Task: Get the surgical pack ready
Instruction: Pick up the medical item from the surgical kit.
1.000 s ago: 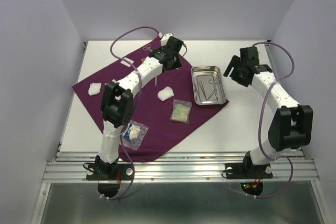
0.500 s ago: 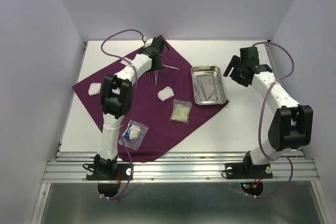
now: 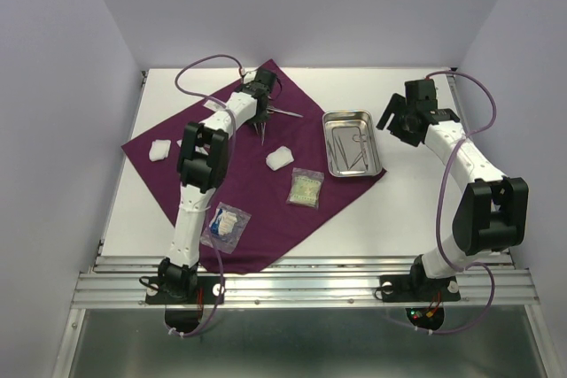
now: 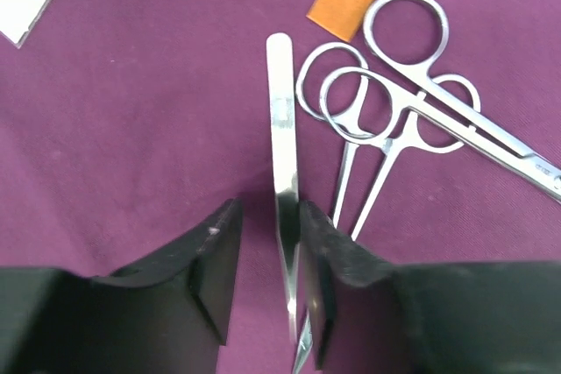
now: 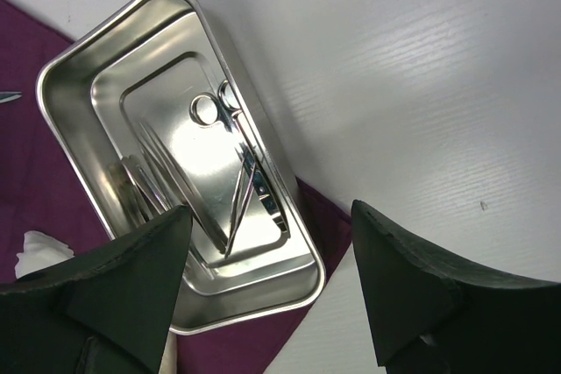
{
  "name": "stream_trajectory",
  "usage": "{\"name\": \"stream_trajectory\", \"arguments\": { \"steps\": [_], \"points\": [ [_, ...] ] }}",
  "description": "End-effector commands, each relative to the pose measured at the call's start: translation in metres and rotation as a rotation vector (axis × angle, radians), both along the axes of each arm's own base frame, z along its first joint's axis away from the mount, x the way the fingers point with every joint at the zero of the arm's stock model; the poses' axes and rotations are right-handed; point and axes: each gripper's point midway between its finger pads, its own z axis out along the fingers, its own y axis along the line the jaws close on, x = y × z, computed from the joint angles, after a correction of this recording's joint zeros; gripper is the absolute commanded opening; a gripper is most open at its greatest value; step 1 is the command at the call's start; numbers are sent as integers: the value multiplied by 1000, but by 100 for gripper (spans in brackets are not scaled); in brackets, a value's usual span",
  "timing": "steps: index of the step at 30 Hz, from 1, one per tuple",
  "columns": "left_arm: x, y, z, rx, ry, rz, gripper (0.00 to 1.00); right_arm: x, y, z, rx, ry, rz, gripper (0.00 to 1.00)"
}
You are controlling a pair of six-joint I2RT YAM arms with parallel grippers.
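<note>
Mid-task, we judge. Tray sits on right corner of cloth, few instruments inside. Left fingers part open, straddling tweezers that lie on cloth; gap shows on one side, so no grip yet. Scissors just beside tweezers, not yet in tray. Right fingers spread wide, empty, above tray. Gauze and packets loose on cloth. Left, on our reading: load remaining tools, then wrap.
</note>
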Motion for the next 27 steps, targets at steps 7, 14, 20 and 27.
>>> {"name": "stream_trajectory", "arguments": {
  "steps": [7,14,20,27],
  "points": [
    [-5,13,10,9,-7,26,20,8,5,9,17,-37,13,78],
    [-16,15,56,-35,-76,41,2,11,6,11,21,-42,16,78],
    [-43,-4,106,-147,-141,-13,1,11,6,7,22,-34,16,78],
    [-90,-85,142,-296,-168,-207,0,9,9,-2,37,-20,18,78]
  ]
}}
